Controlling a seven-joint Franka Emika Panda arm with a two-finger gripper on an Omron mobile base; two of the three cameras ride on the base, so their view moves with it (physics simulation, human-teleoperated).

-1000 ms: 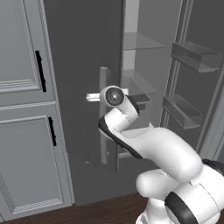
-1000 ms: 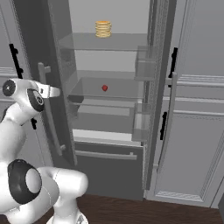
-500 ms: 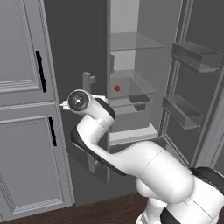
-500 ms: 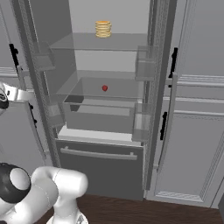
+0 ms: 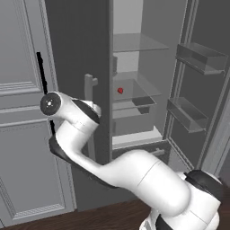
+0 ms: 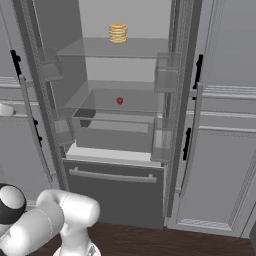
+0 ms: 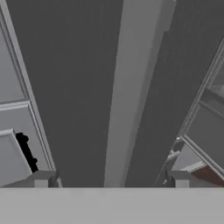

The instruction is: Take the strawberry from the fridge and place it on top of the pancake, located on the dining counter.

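From my remote station: the tall dark grey French-door fridge point(image 6: 120, 130) stands with both doors swung wide, filling the centre of the right base view. The tiny bright red strawberry point(image 6: 119, 100) sits alone on a glass shelf at mid-height, centre of that frame; in the left base view it shows as a red dot point(image 5: 120, 90) just right of centre. A taller yellow-golden stack of pancakes point(image 6: 118, 33) rests on the shelf above, near the top centre.

In the hand view, my two-finger gripper point(image 7: 109, 179) has its light grey tips standing wide apart at the bottom edge, one on either side of the long grey bar handle point(image 7: 135, 92) of the left door, gripping nothing. The handle runs up the middle of that frame against the dark door face.
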